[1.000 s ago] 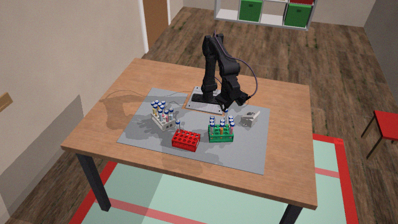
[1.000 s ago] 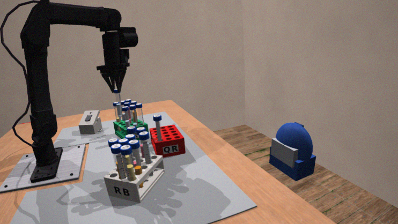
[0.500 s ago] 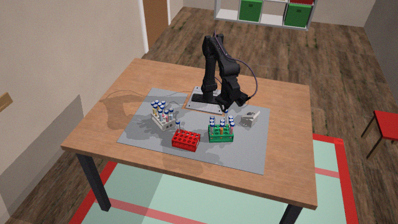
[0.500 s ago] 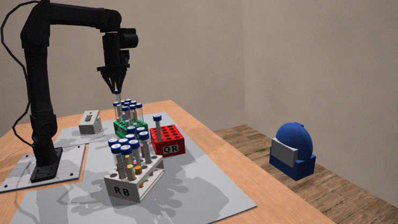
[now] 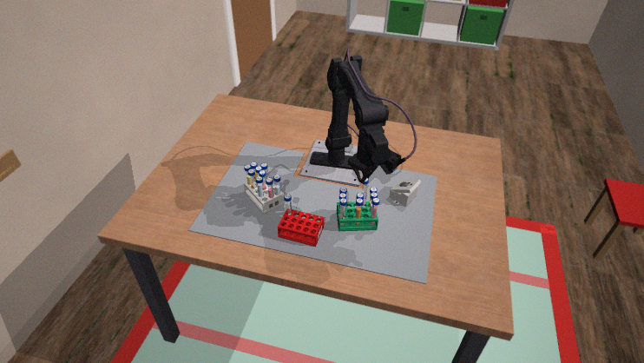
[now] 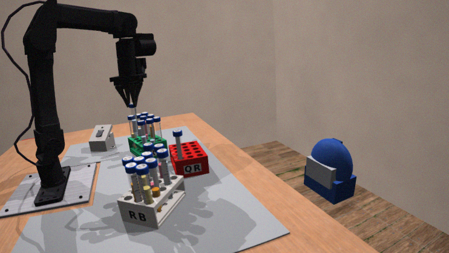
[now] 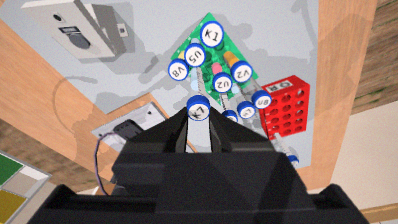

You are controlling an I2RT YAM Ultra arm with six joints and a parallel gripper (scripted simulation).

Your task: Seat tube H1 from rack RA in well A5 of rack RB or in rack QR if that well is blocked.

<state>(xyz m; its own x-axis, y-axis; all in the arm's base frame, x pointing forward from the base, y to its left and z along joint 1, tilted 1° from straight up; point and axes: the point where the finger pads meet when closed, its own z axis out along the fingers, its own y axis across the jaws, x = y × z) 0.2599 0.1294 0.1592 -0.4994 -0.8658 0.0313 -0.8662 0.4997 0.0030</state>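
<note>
In the wrist view, the gripper (image 5: 364, 180) (image 6: 132, 105) (image 7: 198, 111) has its fingers closed on the blue cap of a clear tube (image 5: 365, 181) (image 6: 132, 106) (image 7: 198, 108), low in the middle. The cap has a K on it, but the mark beside it is too blurry to read.

The green rack (image 5: 358, 226) (image 6: 134, 148) (image 7: 208, 19) is at the top middle of that view, full of blue-capped tubes. The big cap (image 7: 212, 34) at the top says K1. Under it, to the left, are U5 (image 7: 195, 54) and V8 (image 7: 178, 69). To the right are U2 (image 7: 222, 82) and V2 (image 7: 242, 72). More caps, lower right, are hard to read. I cannot tell which tube is H1, or if it is the one in the fingers.

The red rack (image 5: 298, 235) (image 6: 201, 167) (image 7: 280, 86) says QR in black on a white tag. It is left of the middle in the exterior view. One tube (image 5: 287, 198) (image 6: 178, 143) (image 7: 292, 160) stands up in it.

The white rack (image 5: 266, 206) (image 6: 125, 213) is at the bottom middle of the exterior view, with RB in big black letters and a bunch of tubes in it.

A gray box (image 5: 404, 193) (image 6: 100, 144) (image 7: 70, 30) sits at the upper left of the wrist view. The small writing on its dark tag is too fuzzy to read.
</note>
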